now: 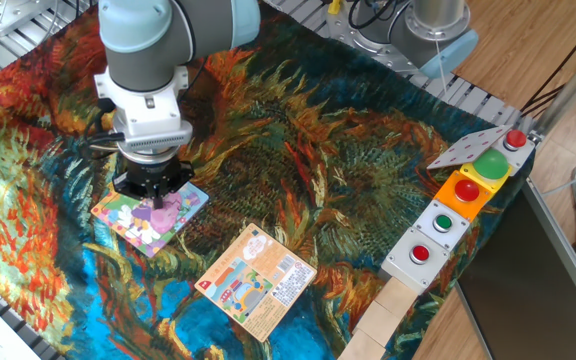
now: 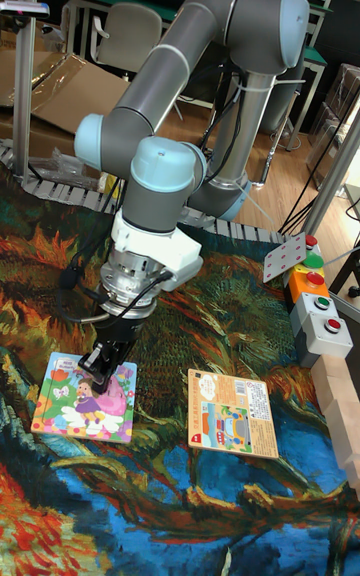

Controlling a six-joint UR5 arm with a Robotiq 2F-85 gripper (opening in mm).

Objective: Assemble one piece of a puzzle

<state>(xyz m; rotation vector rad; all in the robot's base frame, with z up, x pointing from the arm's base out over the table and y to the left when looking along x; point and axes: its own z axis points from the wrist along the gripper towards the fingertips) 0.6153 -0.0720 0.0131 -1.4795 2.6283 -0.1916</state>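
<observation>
tool (image 2: 106, 368) poised low over the puzzle (image 2: 75, 414), fingers narrow; cannot tell if it grips anything. the piece not separately visible, judged under the tool. vertical approach suits pressing it into the board's upper right region.

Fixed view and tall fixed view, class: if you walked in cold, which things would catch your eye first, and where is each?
The big grey UR5 arm dominates, bending down so its end effector meets the square cartoon puzzle at the near left. Under everything lies a vivid swirling orange-and-blue cloth. An orange printed card lies right of the puzzle, and a row of button boxes lines the right edge.
</observation>
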